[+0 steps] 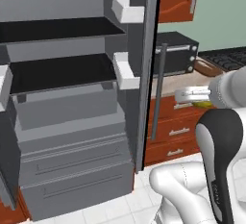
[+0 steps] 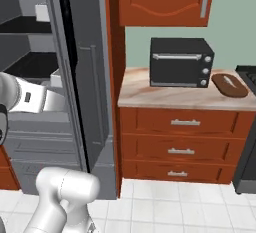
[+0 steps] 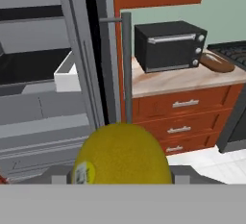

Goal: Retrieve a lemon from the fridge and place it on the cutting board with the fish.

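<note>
The fridge [image 1: 72, 122] stands open, its two black shelves [image 1: 62, 71] and three white door bins [image 1: 126, 71] bare. The gripper [image 1: 192, 96] clamps one lemon [image 3: 122, 155] right of the fridge door. Right of the fridge, one toaster oven [image 2: 181, 62] sits on the countertop [image 2: 165, 96] beside one cutting board [image 2: 229, 85] carrying one fish [image 2: 229, 81].

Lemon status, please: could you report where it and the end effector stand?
End effector shut on lemon, outside fridge. Cutting board with fish on counter, right of toaster oven. Open fridge door close alongside.
</note>
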{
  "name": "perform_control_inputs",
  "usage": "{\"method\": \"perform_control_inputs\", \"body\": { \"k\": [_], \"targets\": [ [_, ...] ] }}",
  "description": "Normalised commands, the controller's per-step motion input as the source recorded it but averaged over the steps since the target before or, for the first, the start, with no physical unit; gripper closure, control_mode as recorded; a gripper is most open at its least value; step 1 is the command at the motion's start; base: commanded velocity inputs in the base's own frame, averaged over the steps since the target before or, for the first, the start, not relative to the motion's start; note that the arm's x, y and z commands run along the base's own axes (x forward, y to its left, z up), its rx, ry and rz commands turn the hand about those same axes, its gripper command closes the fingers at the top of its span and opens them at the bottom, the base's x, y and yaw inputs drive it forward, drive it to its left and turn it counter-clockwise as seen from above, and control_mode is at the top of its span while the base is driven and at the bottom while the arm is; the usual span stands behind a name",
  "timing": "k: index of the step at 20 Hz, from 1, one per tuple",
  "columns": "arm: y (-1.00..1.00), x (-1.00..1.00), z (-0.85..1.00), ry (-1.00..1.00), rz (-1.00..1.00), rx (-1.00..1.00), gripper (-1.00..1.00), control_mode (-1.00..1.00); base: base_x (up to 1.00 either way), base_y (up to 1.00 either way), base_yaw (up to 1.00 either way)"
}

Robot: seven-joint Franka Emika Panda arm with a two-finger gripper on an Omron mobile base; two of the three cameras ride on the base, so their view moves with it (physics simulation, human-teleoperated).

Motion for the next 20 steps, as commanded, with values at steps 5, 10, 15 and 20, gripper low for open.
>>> {"method": "perform_control_inputs", "body": {
  "k": [5,10,15,20],
  "targets": [
    [0.00,0.00,0.00,0.00,0.00,0.00,1.00,1.00,0.25,-0.71,0.00],
    [0.00,0.00,0.00,0.00,0.00,0.00,1.00,1.00,0.24,-0.72,0.00],
    [0.00,0.00,0.00,0.00,0.00,0.00,1.00,1.00,0.46,-0.65,0.00],
    [0.00,0.00,0.00,0.00,0.00,0.00,1.00,1.00,0.63,-0.53,0.00]
  ]
}}
